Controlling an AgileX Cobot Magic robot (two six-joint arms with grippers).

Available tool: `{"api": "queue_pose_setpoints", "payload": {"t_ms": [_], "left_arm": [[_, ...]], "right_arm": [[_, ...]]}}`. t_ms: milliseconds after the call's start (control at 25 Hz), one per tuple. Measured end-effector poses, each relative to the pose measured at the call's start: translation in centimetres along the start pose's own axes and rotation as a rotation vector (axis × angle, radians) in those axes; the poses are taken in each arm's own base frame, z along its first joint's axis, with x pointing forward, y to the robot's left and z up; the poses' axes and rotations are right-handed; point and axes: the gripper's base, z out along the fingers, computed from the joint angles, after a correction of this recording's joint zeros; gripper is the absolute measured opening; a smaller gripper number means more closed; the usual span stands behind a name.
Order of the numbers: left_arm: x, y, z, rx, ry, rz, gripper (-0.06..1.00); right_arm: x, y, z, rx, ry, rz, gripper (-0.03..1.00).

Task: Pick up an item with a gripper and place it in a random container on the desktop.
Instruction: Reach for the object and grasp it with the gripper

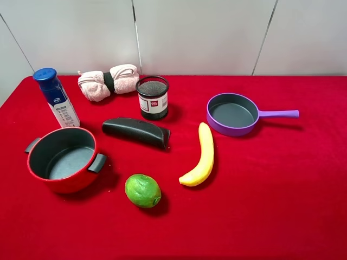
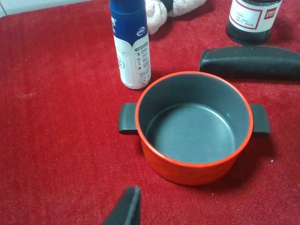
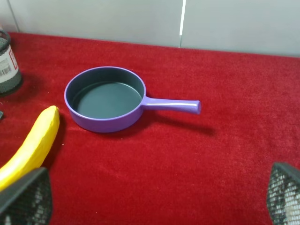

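The green lime [image 1: 143, 190] lies on the red desktop [image 1: 271, 184] near the front, left of the banana. It does not show in either wrist view. The purple frying pan [image 1: 232, 114] stands empty at the back right, handle pointing right; it also shows in the right wrist view [image 3: 105, 98]. No arm shows in the high view. In the right wrist view my right gripper [image 3: 154, 194] is open and empty, its fingertips [image 3: 28, 194] far apart, short of the pan. In the left wrist view only one black finger [image 2: 125, 207] of my left gripper shows, in front of the red pot.
A red two-handled pot [image 1: 63, 158] stands at the left, also in the left wrist view [image 2: 194, 126]. A banana [image 1: 202, 156], a black case [image 1: 136, 131], a black mesh cup [image 1: 153, 97], a blue-capped bottle [image 1: 56, 98] and a rolled towel [image 1: 108, 81] lie around.
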Motion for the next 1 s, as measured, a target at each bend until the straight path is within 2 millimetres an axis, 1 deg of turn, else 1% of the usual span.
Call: {"api": "queue_pose_setpoints", "payload": {"t_ms": [1000], "left_arm": [[0.0, 0.0, 0.0, 0.0, 0.0, 0.0, 0.98]], "right_arm": [[0.0, 0.0, 0.0, 0.0, 0.0, 0.0, 0.69]]}}
